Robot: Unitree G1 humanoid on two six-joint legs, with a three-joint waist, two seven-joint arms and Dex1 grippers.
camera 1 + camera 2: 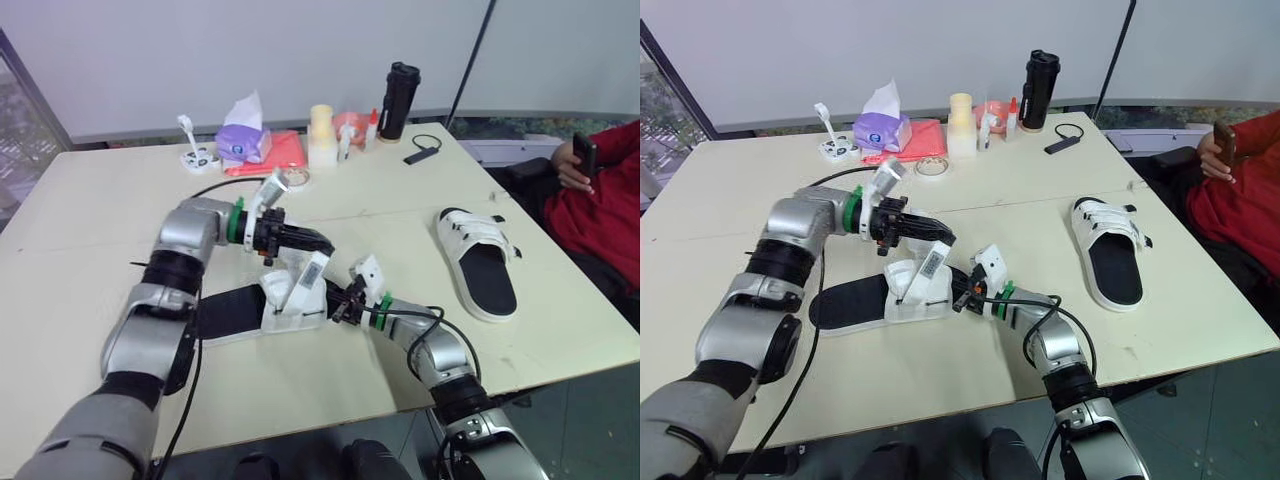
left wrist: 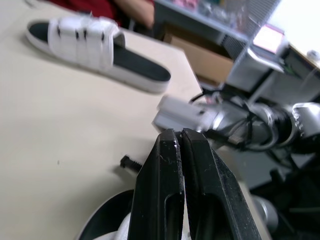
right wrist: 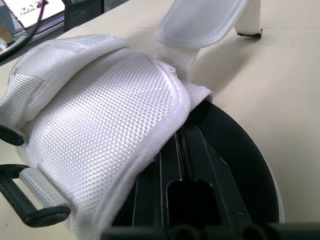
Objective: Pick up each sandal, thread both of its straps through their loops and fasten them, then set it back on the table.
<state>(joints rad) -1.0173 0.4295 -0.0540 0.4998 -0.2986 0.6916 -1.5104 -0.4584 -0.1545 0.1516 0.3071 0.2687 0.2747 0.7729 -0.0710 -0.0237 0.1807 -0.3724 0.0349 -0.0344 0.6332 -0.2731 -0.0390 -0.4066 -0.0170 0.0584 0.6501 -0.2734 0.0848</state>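
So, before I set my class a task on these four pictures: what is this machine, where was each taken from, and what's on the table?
It is a humanoid robot with two arms, each ending in a black two-fingered gripper. Two pictures come from its head, looking down; one comes from each wrist. On the table lie two white sandals. The far sandal looks fastened. The near sandal has a strap standing loose; the left gripper, shut, is at that strap's top, and the right gripper reaches under the white upper.
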